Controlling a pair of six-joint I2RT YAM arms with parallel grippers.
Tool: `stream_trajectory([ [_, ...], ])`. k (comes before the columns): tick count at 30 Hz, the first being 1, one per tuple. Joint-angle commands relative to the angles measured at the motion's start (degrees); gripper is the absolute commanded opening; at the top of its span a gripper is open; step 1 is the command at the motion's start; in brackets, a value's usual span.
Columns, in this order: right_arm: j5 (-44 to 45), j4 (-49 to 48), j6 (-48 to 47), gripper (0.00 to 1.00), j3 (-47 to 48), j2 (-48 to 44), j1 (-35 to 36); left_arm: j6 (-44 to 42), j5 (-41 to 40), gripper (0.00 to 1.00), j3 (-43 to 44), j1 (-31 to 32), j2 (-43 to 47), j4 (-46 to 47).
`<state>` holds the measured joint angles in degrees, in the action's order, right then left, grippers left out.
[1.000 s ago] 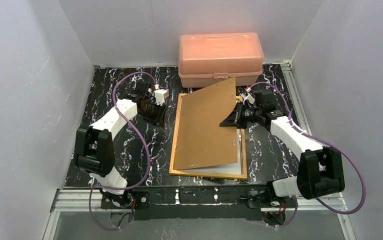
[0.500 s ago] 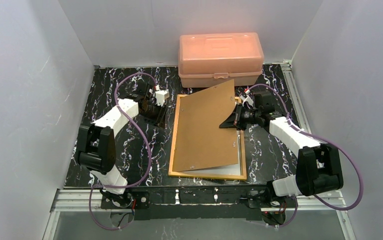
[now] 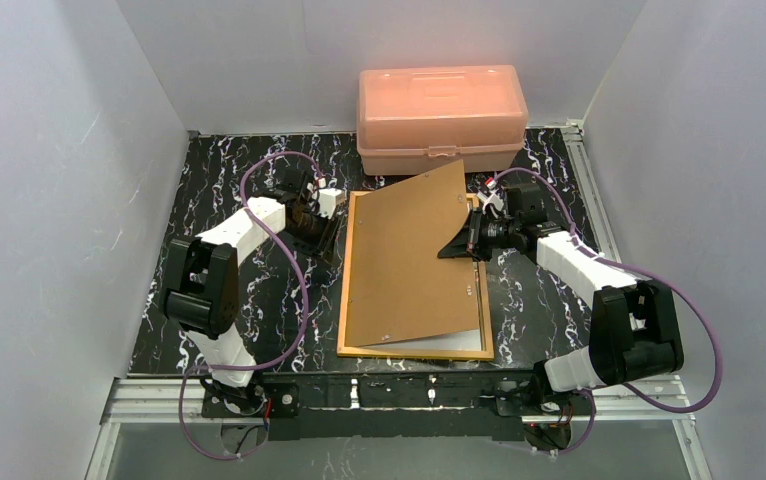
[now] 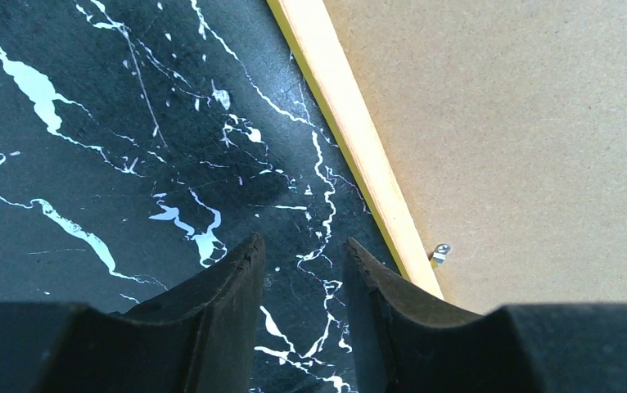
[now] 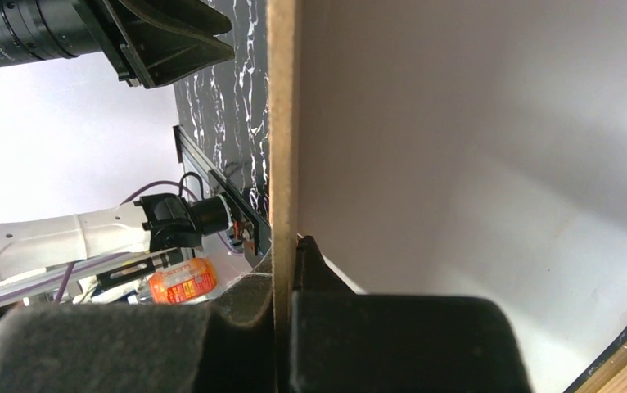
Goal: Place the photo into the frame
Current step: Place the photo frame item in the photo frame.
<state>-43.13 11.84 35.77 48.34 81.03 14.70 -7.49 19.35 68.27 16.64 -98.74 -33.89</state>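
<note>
1. Since the earlier views the left arm has come down slightly. The right arm has dipped a little with the raised board.
2. The surface (image 3: pixel 529 310) carries the frame lying flat, back side up. The frame's long axis runs from near to far, just in front of the pink box (image 3: pixel 441 115).
3. The backing board (image 3: pixel 409 260) is tilted. Its left edge is down along the frame's left rail and its right edge is lifted clear, like an open book cover.
4. The photo (image 3: pixel 444 341) shows only as a pale strip in the opening under the board's near edge. The printed side is not visible, so the sheet is probably the photo lying face down.
5. The right end effector (image 3: pixel 459 243) is clamped on the board's raised right edge. The wrist view shows the thin edge pinched between the pads.
6. The left end effector (image 3: pixel 317 225) has its fingers slightly parted with nothing between them. It sits low over bare surface, just left of the frame's left rail.
7. Key relation: the frame lies to the right of the left end effector, and the rail runs crosswise past its fingertips. The right arm has the board, so lowering it is likely that arm's job, with the left placed to steady the rail.
8. A small clip (image 4: pixel 439 251) sits on the board just inside the rail.
</note>
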Motion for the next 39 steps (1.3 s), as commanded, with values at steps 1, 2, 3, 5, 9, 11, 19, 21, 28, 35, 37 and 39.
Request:
stream_trajectory([
  [1,1.66,0.21,-6.22,0.09,1.91,0.67,0.26,-0.66,-0.32,0.38,0.46,0.32,0.77,-1.45],
  [2,2.46,0.82,-6.73,0.14,2.05,0.75,0.28,-0.68,-0.33,0.38,0.46,0.32,0.74,-1.61],
  [3,3.16,1.69,-7.40,0.17,2.29,0.93,0.27,-0.75,-0.31,0.38,0.46,0.32,0.74,-1.69],
  [5,4.10,3.50,-9.11,0.23,2.96,1.28,0.25,-0.82,-0.22,0.38,0.38,0.31,0.98,-1.73],
  [9,6.60,6.39,-11.94,0.35,3.98,1.42,0.24,-1.08,-0.44,0.38,0.50,0.27,1.09,-1.92],
  [11,7.84,7.04,-12.58,0.38,4.28,1.15,0.29,-1.13,-0.44,0.38,0.61,0.27,1.02,-2.12],
  [19,11.45,11.87,-16.56,0.59,6.81,1.82,0.38,-1.13,-0.15,0.38,0.64,0.31,1.62,-2.36],
  [21,12.55,12.92,-17.18,0.63,7.35,2.01,0.40,-1.00,-0.17,0.38,0.64,0.31,1.62,-2.36],
  [28,16.99,15.89,-18.86,0.70,7.89,2.54,0.98,-0.84,0.11,0.38,0.63,0.32,1.62,-2.67],
  [35,21.38,18.08,-19.91,0.73,8.62,3.43,1.99,-0.52,0.63,0.38,0.28,0.32,1.64,-2.67],
  [37,22.40,18.78,-20.27,0.74,8.99,3.67,2.18,-0.51,0.61,0.38,0.13,0.29,1.61,-2.60],
  [39,23.49,19.01,-20.23,0.75,9.01,3.84,2.25,-0.60,0.53,0.38,0.11,0.30,1.66,-2.68],
])
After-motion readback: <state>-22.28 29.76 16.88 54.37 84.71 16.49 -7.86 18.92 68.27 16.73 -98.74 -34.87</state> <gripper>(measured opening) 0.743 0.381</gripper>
